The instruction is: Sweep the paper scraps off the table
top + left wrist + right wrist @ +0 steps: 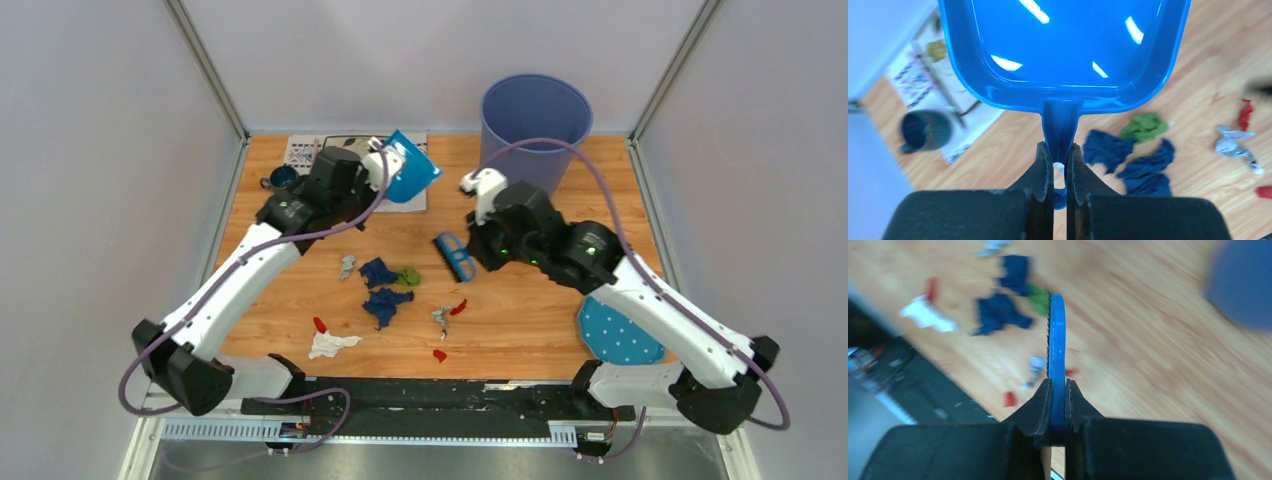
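My left fingers (1050, 160) were closed hard on the handle of the dustpan (1063, 45), which was held up at the far left of the surface (520, 320), by the placemat (305, 150). My right fingers (1046, 400) were clamped on the brush (1057, 340), held above mid-surface. The scraps (385, 300) lay loose between my 2 arms: dark blue, green, red, white and silver-grey, all apart from dustpan and brush. The bin (535, 120) stood at the far right.

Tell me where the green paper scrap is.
In the top view, the green scrap lies on the table, just right of a dark blue scrap and left of the blue brush.
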Motion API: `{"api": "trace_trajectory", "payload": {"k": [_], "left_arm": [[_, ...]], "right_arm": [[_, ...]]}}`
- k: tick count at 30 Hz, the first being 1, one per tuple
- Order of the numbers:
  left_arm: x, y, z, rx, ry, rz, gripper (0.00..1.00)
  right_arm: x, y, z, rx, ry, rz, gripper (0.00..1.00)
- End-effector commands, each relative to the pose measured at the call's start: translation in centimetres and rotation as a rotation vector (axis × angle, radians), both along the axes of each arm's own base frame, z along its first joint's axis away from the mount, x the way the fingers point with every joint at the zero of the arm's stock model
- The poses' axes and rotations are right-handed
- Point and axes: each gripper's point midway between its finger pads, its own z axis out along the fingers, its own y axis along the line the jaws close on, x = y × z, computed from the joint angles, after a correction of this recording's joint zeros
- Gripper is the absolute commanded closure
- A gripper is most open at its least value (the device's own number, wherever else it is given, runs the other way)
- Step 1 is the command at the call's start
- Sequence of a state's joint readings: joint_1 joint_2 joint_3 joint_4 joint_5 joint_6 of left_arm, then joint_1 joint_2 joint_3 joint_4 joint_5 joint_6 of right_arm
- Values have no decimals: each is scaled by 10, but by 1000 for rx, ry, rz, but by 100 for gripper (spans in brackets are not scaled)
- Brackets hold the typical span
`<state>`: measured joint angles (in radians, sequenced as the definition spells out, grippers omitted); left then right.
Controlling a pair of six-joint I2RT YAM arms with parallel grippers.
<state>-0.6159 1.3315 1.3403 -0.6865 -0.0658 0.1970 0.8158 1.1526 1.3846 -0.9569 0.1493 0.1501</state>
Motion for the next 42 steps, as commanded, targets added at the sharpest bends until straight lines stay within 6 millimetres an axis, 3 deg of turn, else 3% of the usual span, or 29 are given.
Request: {"api": "trace_trajectory", "payload": {"k": [1, 3, 4, 5, 6, 7, 8, 9, 10, 11, 15, 17, 18, 19, 21, 25, 26, 28, 29, 30, 31, 32, 33, 34, 40, 42], "left_arm": [[-20, 60, 60, 109, -123, -1, 100], [-17, 99, 88, 140, -210, 116, 100], [-16, 113, 96, 142, -236, 165, 100], [-17, 129, 102, 157, -258, 216, 100], [-20, 147, 109, 158, -278, 275, 100], [-23, 157, 109, 161, -281, 307, 100], [-29, 166, 112, 158, -292, 335, 100], [-30, 180, 107, 173, -280, 379, 100], [-32, 187, 105, 183, -281, 404, 100], [-36, 201, 106, 212, -291, 452, 100], [-39, 226, 101, 273, -296, 539, 100], [-41, 227, 102, 266, -300, 546, 100], [-40, 227, 103, 264, -301, 544, 100], [-41, 227, 102, 264, -299, 542, 100], [-40, 227, 99, 269, -294, 543, 100], [-39, 229, 94, 277, -284, 544, 100], [-39, 228, 93, 277, -282, 537, 100], [-39, 227, 92, 279, -277, 533, 100], [-39, 227, 91, 282, -274, 529, 100], [-39, 227, 90, 283, -271, 526, 100], [-38, 226, 90, 283, -271, 525, 100], [-37, 224, 89, 275, -264, 514, 100], [-37, 222, 87, 274, -258, 505, 100], [-37, 220, 85, 270, -250, 494, 100], [-39, 202, 58, 256, -162, 368, 100], [-41, 202, 46, 278, -133, 350, 100]], "right_arm": [[-48, 133, 21, 213, 28, 453, 100], [-67, 171, 23, 281, 73, 581, 100], [-80, 201, 15, 325, 133, 686, 100], [-89, 219, 30, 382, 151, 731, 100], [-93, 232, 29, 400, 178, 760, 100], [-98, 255, 11, 398, 242, 795, 100], [-99, 269, 25, 430, 241, 811, 100], [-99, 280, 19, 430, 264, 815, 100], [-101, 298, -5, 403, 319, 818, 100], [-103, 308, -11, 405, 343, 824, 100], [-102, 358, -46, 421, 472, 797, 100], [-95, 369, -60, 404, 506, 761, 100], [-87, 376, -86, 366, 524, 719, 100], [-82, 379, -83, 358, 524, 698, 100], [-71, 382, -110, 319, 555, 644, 100], [-25, 358, -146, 268, 579, 474, 100], [-22, 343, -168, 221, 606, 435, 100], [0, 317, -164, 210, 583, 369, 100], [-2, 295, -189, 155, 620, 333, 100], [4, 282, -178, 163, 596, 313, 100], [15, 265, -181, 157, 595, 277, 100], [13, 241, -202, 107, 619, 243, 100], [18, 224, -192, 106, 590, 214, 100], [29, 206, -193, 101, 583, 173, 100], [43, 103, -204, 62, 556, -18, 100], [46, 86, -197, 83, 539, -50, 100]]}}
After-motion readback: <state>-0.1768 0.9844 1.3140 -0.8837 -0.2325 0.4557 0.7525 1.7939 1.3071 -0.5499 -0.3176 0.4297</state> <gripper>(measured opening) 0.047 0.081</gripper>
